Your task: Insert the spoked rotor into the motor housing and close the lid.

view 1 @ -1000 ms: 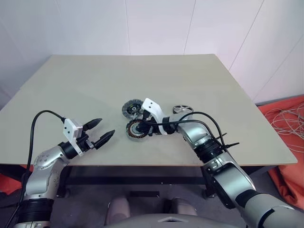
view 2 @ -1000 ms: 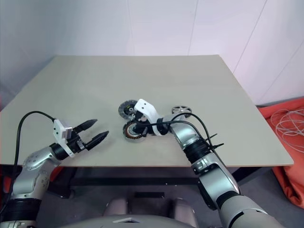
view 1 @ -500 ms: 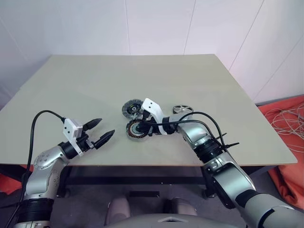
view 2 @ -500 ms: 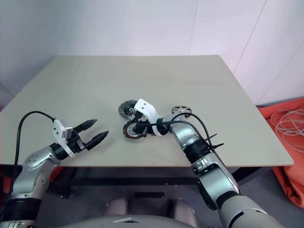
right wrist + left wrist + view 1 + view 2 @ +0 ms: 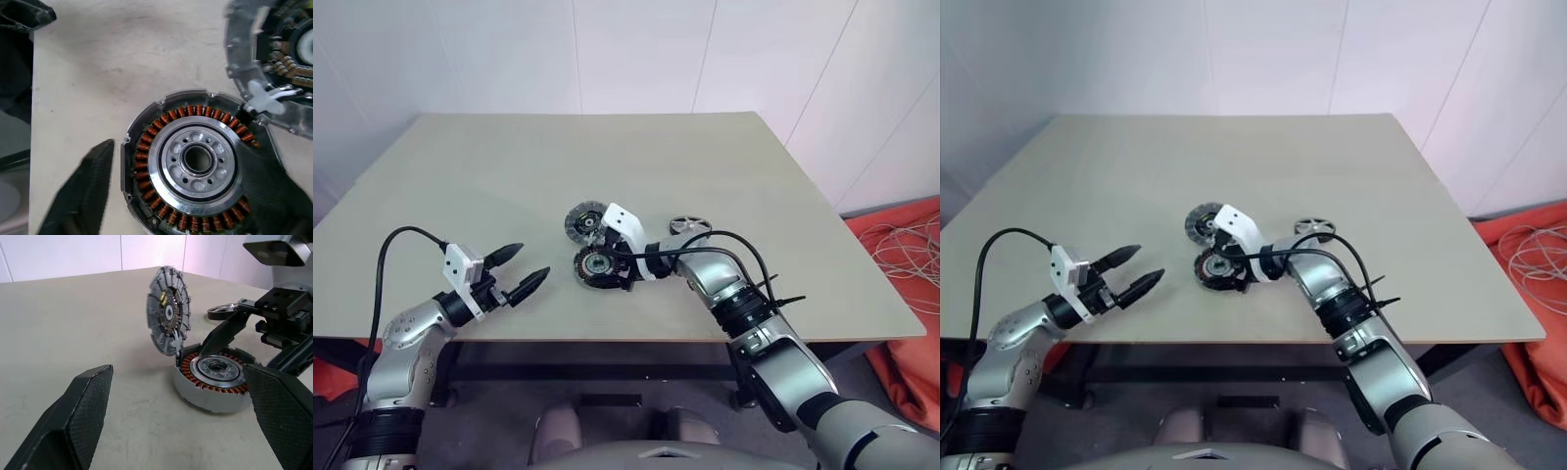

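Straddling the motor housing (image 5: 195, 161) w/ wide-open jaws, the right gripper (image 5: 612, 269) gripped nothing. Left gripper (image 5: 521, 271) hung open, nearer left. Lid (image 5: 167, 311) stood upright; spoked rotor (image 5: 689, 225) lay right. Probably stiff, light, slippery metal: take by rim.

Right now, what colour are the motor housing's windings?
Copper-orange, ringing a silver centre of the motor housing; right wrist view shows it best.

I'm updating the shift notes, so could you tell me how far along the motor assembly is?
Done: nothing yet. The spoked rotor lies on the table, apart from the motor housing, whose lid stands open. In hand: the open right gripper straddles the housing, gripping nothing; the left gripper hovers open. Left: insert the rotor, close the lid.
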### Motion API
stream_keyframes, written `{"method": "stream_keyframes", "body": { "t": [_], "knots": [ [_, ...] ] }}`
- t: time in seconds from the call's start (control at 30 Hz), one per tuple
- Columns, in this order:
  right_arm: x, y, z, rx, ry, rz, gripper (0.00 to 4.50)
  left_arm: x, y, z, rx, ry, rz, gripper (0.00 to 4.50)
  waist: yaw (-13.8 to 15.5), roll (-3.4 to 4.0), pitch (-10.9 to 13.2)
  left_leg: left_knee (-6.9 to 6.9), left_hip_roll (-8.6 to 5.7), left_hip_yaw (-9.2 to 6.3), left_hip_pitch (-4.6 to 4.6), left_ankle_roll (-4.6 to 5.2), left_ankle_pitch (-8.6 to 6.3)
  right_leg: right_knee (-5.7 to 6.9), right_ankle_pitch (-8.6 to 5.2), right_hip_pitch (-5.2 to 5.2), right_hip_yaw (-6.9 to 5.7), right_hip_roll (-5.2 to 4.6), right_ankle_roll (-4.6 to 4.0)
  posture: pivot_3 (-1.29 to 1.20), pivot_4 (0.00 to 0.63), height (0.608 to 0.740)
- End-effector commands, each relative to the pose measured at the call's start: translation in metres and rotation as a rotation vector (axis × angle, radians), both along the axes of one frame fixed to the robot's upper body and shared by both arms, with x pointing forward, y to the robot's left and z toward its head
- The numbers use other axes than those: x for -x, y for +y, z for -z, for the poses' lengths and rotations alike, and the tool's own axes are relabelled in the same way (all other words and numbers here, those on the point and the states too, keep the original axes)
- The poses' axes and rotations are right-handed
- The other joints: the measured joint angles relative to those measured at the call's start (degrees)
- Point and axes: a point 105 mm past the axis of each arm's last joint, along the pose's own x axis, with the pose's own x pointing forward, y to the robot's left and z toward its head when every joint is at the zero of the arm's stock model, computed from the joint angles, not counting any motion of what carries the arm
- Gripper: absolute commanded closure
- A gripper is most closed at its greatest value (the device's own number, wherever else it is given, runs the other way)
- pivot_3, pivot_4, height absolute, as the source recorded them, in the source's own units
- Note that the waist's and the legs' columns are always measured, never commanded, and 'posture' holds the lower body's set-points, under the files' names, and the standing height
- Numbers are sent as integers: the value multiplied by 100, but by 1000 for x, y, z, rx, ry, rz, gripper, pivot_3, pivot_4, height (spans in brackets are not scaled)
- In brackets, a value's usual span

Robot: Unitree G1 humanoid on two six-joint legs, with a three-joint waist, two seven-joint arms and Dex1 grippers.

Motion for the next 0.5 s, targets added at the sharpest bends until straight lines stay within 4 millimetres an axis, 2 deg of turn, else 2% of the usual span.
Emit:
{"method": "stream_keyframes", "body": {
  "t": [0.03, 0.13, 0.23, 0.33, 0.5],
  "knots": [
    [-3, 10, -37, -96, -72, -15, 46, -3, 0, -11, -13, -48, 3, 0, 0, 1, 0, 0, 0, 0, 0, 0, 0, 0, 0, -1, 0, 0, 0, 0, 0, 740],
    [-5, 12, -55, -144, -86, -12, 46, -4, -1, -11, -13, -48, 5, 0, 0, 1, 0, 0, 0, -1, -1, 0, 0, 0, 0, -1, 0, 0, 0, 0, 0, 740],
    [-5, 11, -63, -166, -91, -11, 46, -4, -1, -11, -13, -49, 5, 0, 2, 0, 0, 0, 0, -1, -2, 0, 0, 0, 0, -1, 0, 0, 0, 0, 0, 740],
    [-8, 5, -61, -160, -100, 1, 619, -4, -1, -11, -14, -50, 5, 0, 3, 0, 0, -2, 0, 0, -2, 0, 0, 0, 0, -1, 0, 0, 0, 0, 0, 740],
    [-10, -7, -46, -128, -99, 37, 2356, -5, -2, -11, -14, -50, 4, 0, 2, 0, 0, -5, -1, 1, -5, 0, 0, 0, 0, -3, 0, 0, 0, 0, 0, 740]
  ]
}}
